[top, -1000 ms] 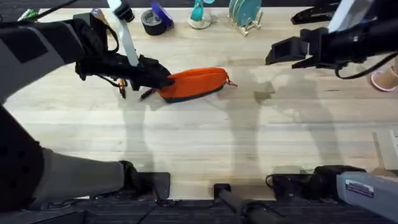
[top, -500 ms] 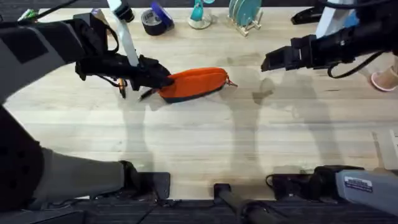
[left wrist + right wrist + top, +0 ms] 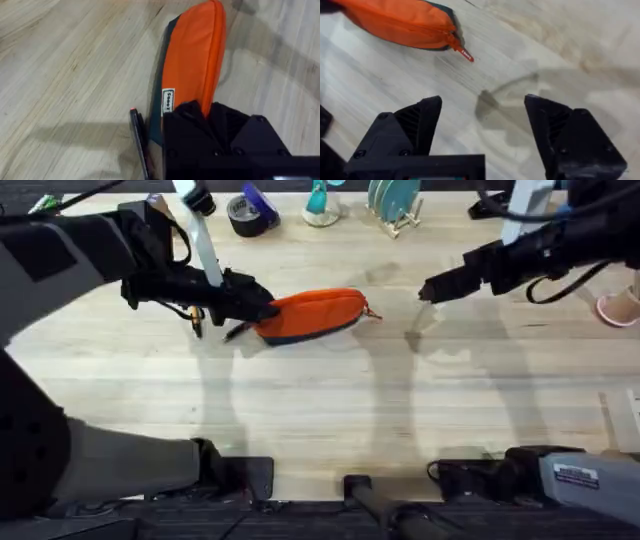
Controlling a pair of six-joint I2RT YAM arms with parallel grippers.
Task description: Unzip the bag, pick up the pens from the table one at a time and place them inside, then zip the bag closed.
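Note:
The orange bag point(image 3: 318, 310) lies zipped on the table point(image 3: 320, 410), its navy underside showing along the near edge. My left gripper point(image 3: 262, 310) is shut on the bag's left end; in the left wrist view the bag point(image 3: 197, 55) runs out from under the black gripper body. An orange pen point(image 3: 195, 318) and a dark pen point(image 3: 237, 331) lie beside the left gripper; the dark pen point(image 3: 137, 142) lies along the pouch. My right gripper point(image 3: 425, 290) hovers open to the right of the bag. In the right wrist view the gripper point(image 3: 482, 122) is short of the zipper pull point(image 3: 462, 52).
Along the table's far edge stand a roll of dark tape point(image 3: 250, 215), a teal object point(image 3: 320, 205) and a small rack of plates point(image 3: 392, 202). A pink cup point(image 3: 620, 305) sits at the right edge.
My right arm has swung left and lower, toward the bag's zipper end. The left gripper and the bag have not moved.

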